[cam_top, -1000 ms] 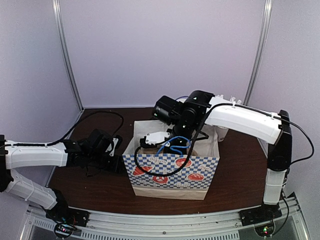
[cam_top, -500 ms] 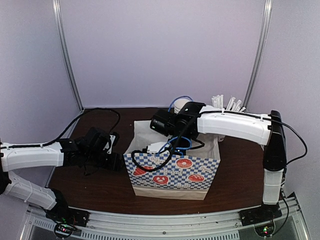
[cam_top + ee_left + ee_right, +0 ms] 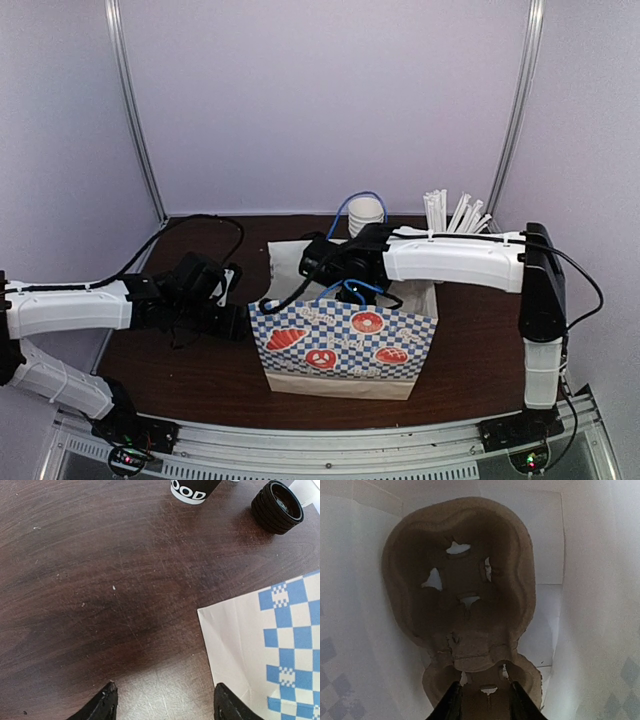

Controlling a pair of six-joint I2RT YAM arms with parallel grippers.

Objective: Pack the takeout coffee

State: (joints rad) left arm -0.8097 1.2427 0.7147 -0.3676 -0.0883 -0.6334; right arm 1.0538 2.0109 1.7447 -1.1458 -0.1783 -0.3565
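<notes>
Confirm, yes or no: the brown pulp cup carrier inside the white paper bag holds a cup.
No, in the right wrist view the brown pulp cup carrier shows only bare, empty wells.

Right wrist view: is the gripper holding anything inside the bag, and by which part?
Cannot be told. The right gripper straddles the near rim of the pulp cup carrier in the paper bag; whether it clamps the rim does not show.

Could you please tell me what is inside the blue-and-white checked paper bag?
A brown moulded-pulp cup carrier, holding no cup, lies in the blue-and-white checked paper bag. The bag floor beneath it is hidden.
</notes>
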